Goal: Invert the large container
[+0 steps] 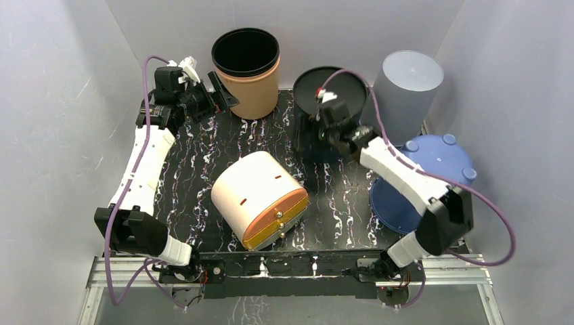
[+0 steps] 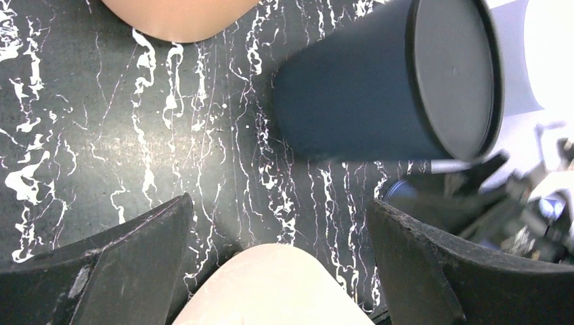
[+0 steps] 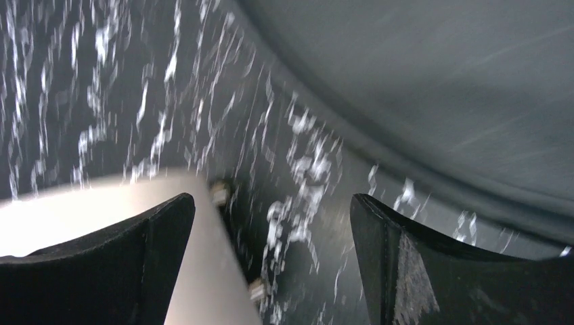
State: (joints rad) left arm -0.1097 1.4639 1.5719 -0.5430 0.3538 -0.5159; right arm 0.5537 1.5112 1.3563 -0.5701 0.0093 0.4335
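1. Nearest the arm bases, a cream box [image 1: 254, 196] with an orange lid and gold clasps lies on its side on the black marbled mat [image 1: 203, 156], about midway between the two arms.
2. To its right, partly behind the right arm, sits a blue tub [image 1: 443, 159]. Its base, with round knobs on it, faces up and toward the camera.
3. Farther back, the right gripper [image 3: 272, 200] is moving fast, well above the mat, at the near left side of the large black container [image 1: 311, 81]. Its jaws are spread and nothing sits between them. In its wrist view the container's dark wall curves just past the right finger. I cannot tell whether they touch.
4. The large black container stands at the back centre of the mat. Its flat, rimmed closed end faces up, so it rests upside down.
5. At the back left, the left gripper [image 2: 277, 203] is held with its jaws fully apart and holding nothing, just beside the orange bin [image 1: 254, 84].
6. The orange bin stands upright against the back wall, its black mouth open to the top.
7. In the back right corner, a grey cylinder [image 1: 406, 88] stands just beside the black container.
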